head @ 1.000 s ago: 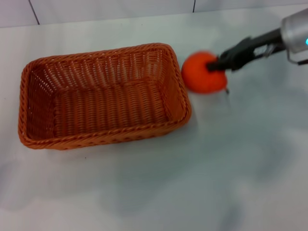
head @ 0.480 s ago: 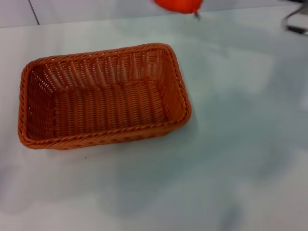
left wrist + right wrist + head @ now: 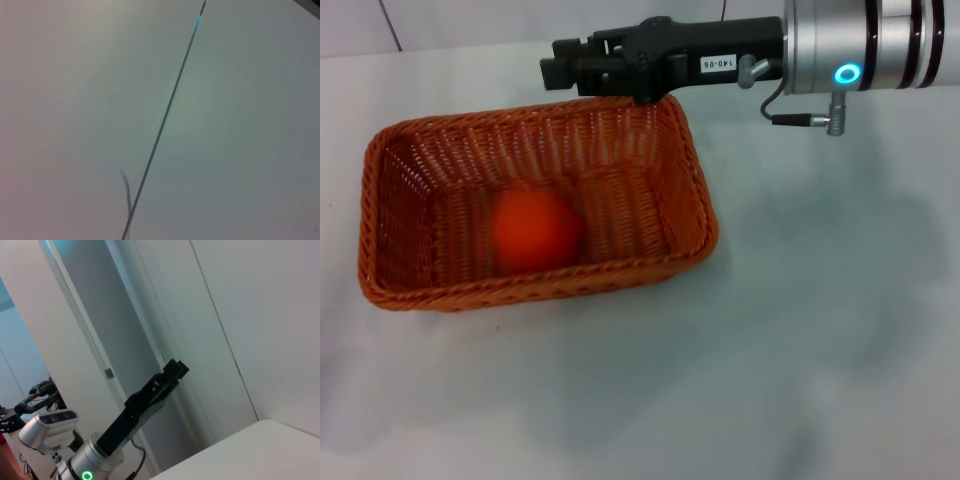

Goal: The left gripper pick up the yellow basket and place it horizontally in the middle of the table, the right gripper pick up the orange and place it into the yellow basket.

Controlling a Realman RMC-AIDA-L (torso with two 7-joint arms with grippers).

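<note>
We see the orange (image 3: 538,232) lying inside the orange-brown basket (image 3: 685,200), on its woven floor toward the robot's left of centre, its outline smeared as if it is rolling or just landing. The right gripper (image 3: 552,70) reaches level over the basket's far rim, empty; whether its fingers are spread or pressed together we cannot tell. The left gripper does not show in the head view; in the right wrist view a black gripper (image 3: 176,370) on a silver wrist with a green ring stands raised well off, which we take for it, its fingers unreadable too.

Risks, as we judge them: a round smooth fruit on a ribbed floor may keep rolling and knock the sloping wall, but the braided rim looks high enough to hold it. The gripper's underside sits close above the far rim; a careless withdrawal low and toward the right could catch the weave and drag the light basket across the slick table (image 3: 770,350).

Materials: basket is orange-brown wicker-style plastic or cane, rectangular, stiff; fruit red-orange, smooth; tabletop plain white-grey, glossy
</note>
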